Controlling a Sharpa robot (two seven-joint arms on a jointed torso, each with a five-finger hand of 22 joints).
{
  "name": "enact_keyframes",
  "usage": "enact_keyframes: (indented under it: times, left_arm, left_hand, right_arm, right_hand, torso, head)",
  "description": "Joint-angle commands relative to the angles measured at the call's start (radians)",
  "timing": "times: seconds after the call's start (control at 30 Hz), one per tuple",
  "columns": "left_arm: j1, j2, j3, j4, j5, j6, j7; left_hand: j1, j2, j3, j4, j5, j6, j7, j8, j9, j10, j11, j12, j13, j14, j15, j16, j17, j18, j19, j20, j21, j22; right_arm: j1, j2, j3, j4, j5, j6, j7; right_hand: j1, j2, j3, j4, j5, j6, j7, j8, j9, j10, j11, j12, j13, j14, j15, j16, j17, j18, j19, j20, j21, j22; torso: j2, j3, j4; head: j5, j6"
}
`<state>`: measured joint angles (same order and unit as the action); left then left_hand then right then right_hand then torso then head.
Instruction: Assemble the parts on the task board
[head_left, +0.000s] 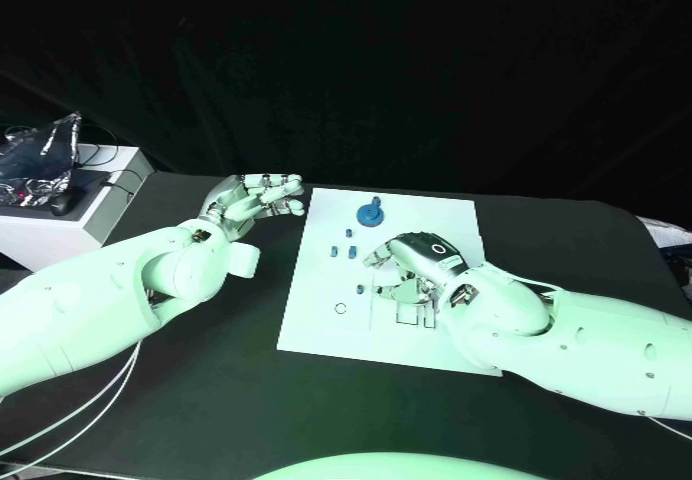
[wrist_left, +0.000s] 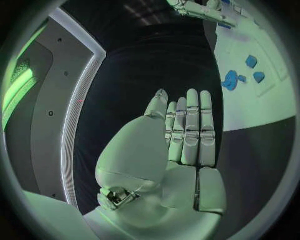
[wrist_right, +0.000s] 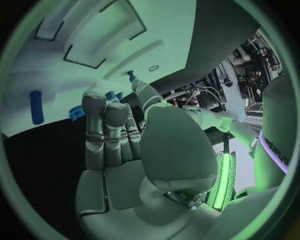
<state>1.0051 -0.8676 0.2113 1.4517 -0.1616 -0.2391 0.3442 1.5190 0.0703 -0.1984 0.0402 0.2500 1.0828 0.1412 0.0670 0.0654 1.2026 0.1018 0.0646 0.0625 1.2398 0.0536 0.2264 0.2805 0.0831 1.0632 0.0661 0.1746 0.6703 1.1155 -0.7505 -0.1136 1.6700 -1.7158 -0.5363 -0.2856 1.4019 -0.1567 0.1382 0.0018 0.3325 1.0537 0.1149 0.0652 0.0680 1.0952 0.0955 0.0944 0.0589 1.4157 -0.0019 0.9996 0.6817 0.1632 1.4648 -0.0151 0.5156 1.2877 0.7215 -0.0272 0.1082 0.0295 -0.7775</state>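
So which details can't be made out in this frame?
- Head view: the right robot hand covers the middle of the task board; whether it touches a part beneath is hidden.
- Head view: the small blue parts by the round blue part are too small to tell their shapes.
- Left wrist view: the left robot hand blocks the table beyond it.

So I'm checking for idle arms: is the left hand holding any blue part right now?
No, the left hand has its fingers straight with nothing in them, off the task board.
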Motion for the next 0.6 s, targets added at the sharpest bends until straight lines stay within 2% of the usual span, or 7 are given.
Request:
enact_keyframes:
  times: [0.03, 0.13, 0.2, 0.27, 0.33, 0.43, 0.6]
  left_arm:
    - [0.000, 0.001, 0.001, 0.000, -0.005, 0.017, 0.004]
    - [0.000, 0.002, 0.001, -0.003, -0.005, 0.019, 0.004]
    - [0.000, 0.003, 0.001, -0.004, -0.005, 0.020, 0.004]
    - [-0.001, 0.004, 0.001, -0.007, -0.005, 0.022, 0.004]
    - [-0.002, 0.005, 0.001, -0.009, -0.005, 0.022, 0.004]
    - [-0.005, 0.007, 0.001, -0.012, -0.005, 0.024, 0.003]
    - [-0.011, 0.007, 0.001, -0.013, -0.005, 0.028, 0.001]
  left_hand:
    - [-0.001, -0.002, 0.001, 0.005, -0.003, 0.001, 0.005, -0.002, -0.001, -0.007, 0.001, -0.002, -0.001, -0.007, 0.002, 0.003, -0.001, -0.006, 0.001, 0.001, -0.003, -0.002]
    - [-0.001, -0.002, 0.001, 0.005, -0.003, 0.001, 0.005, -0.002, -0.001, -0.007, 0.001, -0.002, -0.001, -0.007, 0.002, 0.003, -0.001, -0.006, 0.001, 0.001, -0.003, -0.002]
    - [0.000, -0.001, 0.001, 0.005, -0.003, 0.001, 0.005, -0.002, -0.001, -0.007, 0.000, -0.001, -0.001, -0.007, 0.001, 0.003, -0.001, -0.005, 0.002, 0.001, -0.003, -0.002]
    - [0.000, -0.001, 0.001, 0.005, -0.003, 0.001, 0.005, -0.002, -0.001, -0.006, 0.000, -0.001, -0.001, -0.006, 0.001, 0.003, -0.001, -0.005, 0.002, 0.001, -0.003, -0.003]
    - [0.000, -0.001, 0.001, 0.005, -0.003, 0.001, 0.005, -0.002, -0.001, -0.006, 0.000, -0.001, -0.001, -0.006, 0.001, 0.003, -0.001, -0.005, 0.002, 0.001, -0.003, -0.003]
    - [0.000, -0.001, 0.001, 0.005, -0.003, 0.001, 0.005, -0.002, -0.001, -0.006, 0.000, -0.001, -0.001, -0.006, 0.001, 0.003, -0.001, -0.005, 0.002, 0.001, -0.003, -0.003]
    - [0.002, -0.002, 0.001, 0.004, -0.002, 0.002, 0.005, -0.002, -0.001, -0.006, -0.001, -0.002, -0.001, 0.003, -0.002, 0.016, 0.008, -0.004, 0.009, -0.002, 0.005, 0.002]
  right_arm:
    - [0.022, -0.032, 0.006, 0.010, 0.152, -0.021, 0.008]
    - [0.049, -0.071, 0.012, 0.009, 0.261, 0.013, 0.009]
    - [0.068, -0.099, 0.014, 0.005, 0.304, 0.050, 0.015]
    - [0.085, -0.123, 0.016, 0.000, 0.325, 0.097, 0.021]
    - [0.097, -0.140, 0.017, -0.007, 0.329, 0.145, 0.028]
    - [0.108, -0.156, 0.018, -0.022, 0.304, 0.215, 0.033]
    - [0.114, -0.158, 0.018, -0.041, 0.235, 0.275, 0.030]
  right_hand:
    - [-0.008, 0.003, 0.052, -0.033, 0.005, -0.014, 0.005, -0.004, -0.002, 0.073, -0.016, -0.018, 0.001, 0.002, -0.016, 0.008, -0.002, 0.022, 0.052, -0.013, 0.023, 0.008]
    - [-0.023, 0.001, 0.083, -0.056, 0.005, -0.008, 0.021, -0.004, -0.001, 0.095, -0.016, -0.028, 0.002, 0.002, -0.017, 0.014, 0.000, 0.015, 0.052, -0.019, 0.042, 0.015]
    - [-0.038, 0.001, 0.086, -0.066, 0.007, -0.005, 0.018, -0.003, -0.001, 0.100, -0.017, -0.028, 0.001, 0.001, -0.018, 0.018, 0.002, 0.013, 0.052, -0.019, 0.051, 0.019]
    - [-0.047, 0.003, 0.079, -0.076, 0.009, 0.003, 0.018, -0.003, -0.001, 0.098, -0.016, -0.028, 0.002, 0.000, -0.017, 0.020, 0.003, 0.013, 0.052, -0.019, 0.056, 0.022]
    - [-0.056, -0.001, 0.055, -0.080, 0.012, 0.001, 0.015, -0.003, -0.001, 0.083, -0.013, -0.027, 0.003, -0.001, -0.014, 0.023, 0.004, 0.012, 0.052, -0.017, 0.063, 0.025]
    - [-0.048, 0.010, 0.002, -0.095, -0.007, -0.003, 0.004, -0.003, -0.001, 0.063, -0.011, -0.026, 0.003, -0.002, -0.013, 0.027, 0.006, 0.013, 0.053, -0.015, 0.072, 0.030]
    - [-0.038, 0.014, -0.059, -0.086, -0.031, -0.016, -0.015, -0.003, 0.000, 0.047, -0.011, -0.022, 0.004, -0.003, -0.012, 0.031, 0.009, 0.012, 0.054, -0.014, 0.087, 0.036]
  torso:
    - [-0.001, -0.0003, -0.0013]
    - [-0.001, -0.0001, -0.0035]
    - [-0.001, -0.0003, -0.0031]
    - [-0.003, 0.0002, -0.0060]
    - [-0.003, 0.0002, -0.0081]
    - [-0.004, 0.0007, -0.0115]
    - [-0.004, 0.0019, -0.0115]
  head:
    - [-0.003, 0.004]
    - [-0.007, 0.010]
    - [-0.010, 0.014]
    - [-0.012, 0.017]
    - [-0.013, 0.021]
    - [-0.015, 0.025]
    - [-0.020, 0.027]
